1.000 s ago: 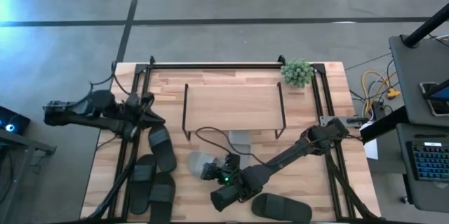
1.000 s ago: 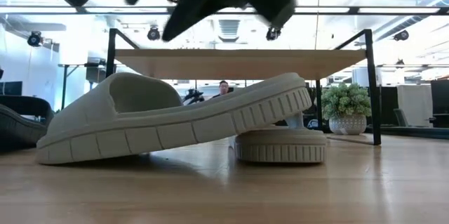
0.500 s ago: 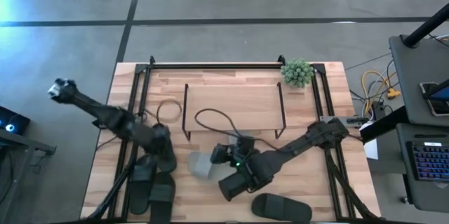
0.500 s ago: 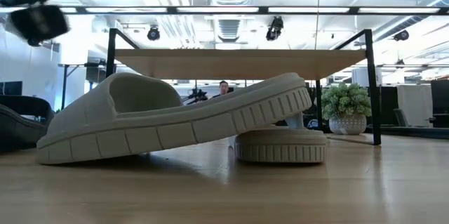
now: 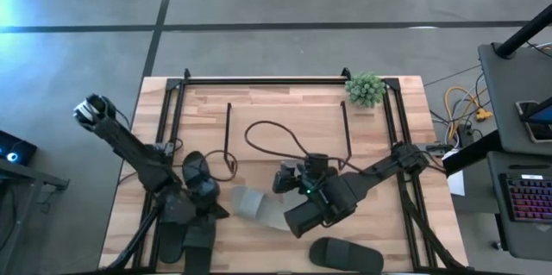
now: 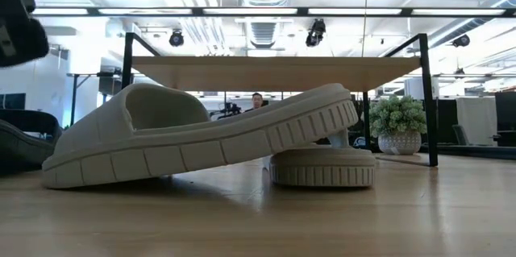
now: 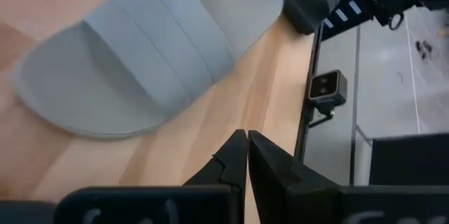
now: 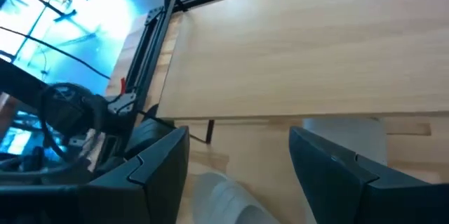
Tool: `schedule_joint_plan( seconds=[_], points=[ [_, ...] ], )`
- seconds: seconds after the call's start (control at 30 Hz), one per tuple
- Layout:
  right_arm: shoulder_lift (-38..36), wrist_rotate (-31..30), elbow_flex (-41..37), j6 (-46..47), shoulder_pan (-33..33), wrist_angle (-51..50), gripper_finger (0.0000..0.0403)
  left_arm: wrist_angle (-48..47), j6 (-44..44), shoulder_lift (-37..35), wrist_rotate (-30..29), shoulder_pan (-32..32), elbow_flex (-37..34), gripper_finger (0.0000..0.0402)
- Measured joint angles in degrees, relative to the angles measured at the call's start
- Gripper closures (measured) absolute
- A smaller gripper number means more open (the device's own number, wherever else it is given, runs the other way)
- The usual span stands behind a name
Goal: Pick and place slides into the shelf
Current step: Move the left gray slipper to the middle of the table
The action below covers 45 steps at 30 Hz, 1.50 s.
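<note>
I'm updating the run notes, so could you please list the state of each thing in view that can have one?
left gripper: shut, empty, above the table beside a grey slide.
right gripper: open, empty, facing the shelf.
shelf: upright, top board bare.
grey slides: on the table, one propped on the other.
black slides: flat on the table.
potted plant: upright.

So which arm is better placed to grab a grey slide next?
Probably the left: its end effector is shut, but lower and beside a grey slide. The right end effector is open, but high up, facing the shelf.
</note>
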<state>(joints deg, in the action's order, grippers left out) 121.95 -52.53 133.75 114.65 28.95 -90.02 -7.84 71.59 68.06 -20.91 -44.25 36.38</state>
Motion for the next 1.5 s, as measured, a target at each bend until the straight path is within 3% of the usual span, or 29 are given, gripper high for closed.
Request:
schedule_joint_plan(
  seconds=[0.2, 0.5, 0.67, 0.87, 1.2, 1.33, 1.5],
  points=[
    [0.00, 0.33, -0.02, -1.78, 0.35, 0.00, 0.0167, 2.73, 6.86, 6.57, -4.37, 0.36, -0.09, 0.0380],
    [0.00, 0.46, -0.04, -2.43, 1.05, 0.00, 0.0167, 2.76, 15.62, 9.04, -5.21, 2.65, -0.14, 0.0237],
    [0.00, 0.49, -0.04, -2.40, 1.16, 0.00, 0.0167, 2.89, 16.61, 11.28, -4.63, 3.97, -0.17, 0.0194],
    [0.00, 0.52, -0.04, -2.38, 1.16, 0.00, 0.0168, 5.06, 15.30, 13.79, -3.45, 5.48, -0.17, 0.0189],
    [0.00, 0.56, -0.06, -2.20, 1.14, 0.00, 0.0168, 17.90, 6.36, 19.12, -0.03, 7.56, -0.01, 0.0195],
    [0.00, 0.63, -0.06, -2.20, 1.14, 0.01, 0.0168, 20.79, 1.74, 19.64, 0.42, 7.52, -0.02, 0.0227],
    [0.00, 0.65, -0.06, -2.23, 1.14, 0.00, 0.0168, 21.16, -4.84, 18.56, -0.28, 7.93, 0.35, 0.0295]
  ],
)
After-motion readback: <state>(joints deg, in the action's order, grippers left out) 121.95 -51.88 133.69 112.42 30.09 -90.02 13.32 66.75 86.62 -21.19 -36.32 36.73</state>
